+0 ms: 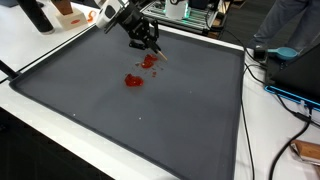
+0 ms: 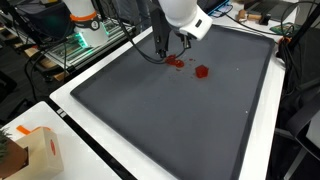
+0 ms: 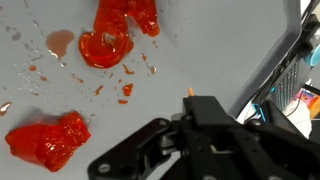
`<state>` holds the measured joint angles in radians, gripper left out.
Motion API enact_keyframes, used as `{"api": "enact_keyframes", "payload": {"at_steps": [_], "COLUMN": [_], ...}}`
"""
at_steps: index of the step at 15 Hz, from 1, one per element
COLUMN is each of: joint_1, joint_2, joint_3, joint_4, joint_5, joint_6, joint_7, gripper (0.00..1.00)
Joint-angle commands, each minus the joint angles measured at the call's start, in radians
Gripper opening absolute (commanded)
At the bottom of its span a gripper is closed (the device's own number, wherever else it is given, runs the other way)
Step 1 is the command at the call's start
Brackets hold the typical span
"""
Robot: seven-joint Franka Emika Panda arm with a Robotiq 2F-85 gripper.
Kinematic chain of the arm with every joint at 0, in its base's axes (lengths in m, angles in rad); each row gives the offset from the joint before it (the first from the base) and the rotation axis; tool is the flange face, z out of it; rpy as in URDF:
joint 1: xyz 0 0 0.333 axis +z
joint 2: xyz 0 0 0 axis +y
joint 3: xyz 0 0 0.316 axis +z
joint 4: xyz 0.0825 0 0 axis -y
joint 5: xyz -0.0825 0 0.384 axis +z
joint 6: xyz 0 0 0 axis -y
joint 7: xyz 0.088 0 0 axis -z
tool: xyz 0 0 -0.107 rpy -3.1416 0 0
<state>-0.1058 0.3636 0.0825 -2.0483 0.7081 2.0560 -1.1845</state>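
Red lump (image 1: pixel 150 62) on the dark mat (image 1: pixel 120 125), close to the far edge, right below the gripper (image 1: pixel 150 52). Squashed and glossy, as seen at the top of the wrist view. Not touched by the fingertips, which are well above it. The jaws stand only slightly apart, with a thin stick pinched between them.

Second red lump (image 1: pixel 133 80) nearer the middle of the mat, apart from the first and not under the gripper. Red splashes (image 3: pixel 60 42) and small drops scattered on the grey surface between and around the two.

Black cable (image 2: pixel 148 50) looping down from the white arm (image 2: pixel 182 15), hanging just beside the gripper over the mat.

White table (image 1: pixel 40 95) under the mat on all sides. Cardboard box (image 2: pixel 30 150) on a near corner, well apart from the lumps. Loose cables (image 1: pixel 262 100) along the side of the mat.
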Motion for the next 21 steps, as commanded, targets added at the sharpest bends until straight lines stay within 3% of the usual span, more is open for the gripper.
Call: {"api": "enact_keyframes", "payload": {"at_steps": [1,16,21], "joint_1": [-0.006,-0.001,0.001], "joint_2": [0.049,0.153,0.169], "joint_3": [0.011,0.025,0.015], "joint_4": [0.017,0.064,0.080], "joint_5": [0.055,0.082,0.069], "joint_6": [-0.006,0.006,-0.005], "joint_7": [-0.036,-0.025,0.047], "gripper": [0.03,0.03,0.03]}}
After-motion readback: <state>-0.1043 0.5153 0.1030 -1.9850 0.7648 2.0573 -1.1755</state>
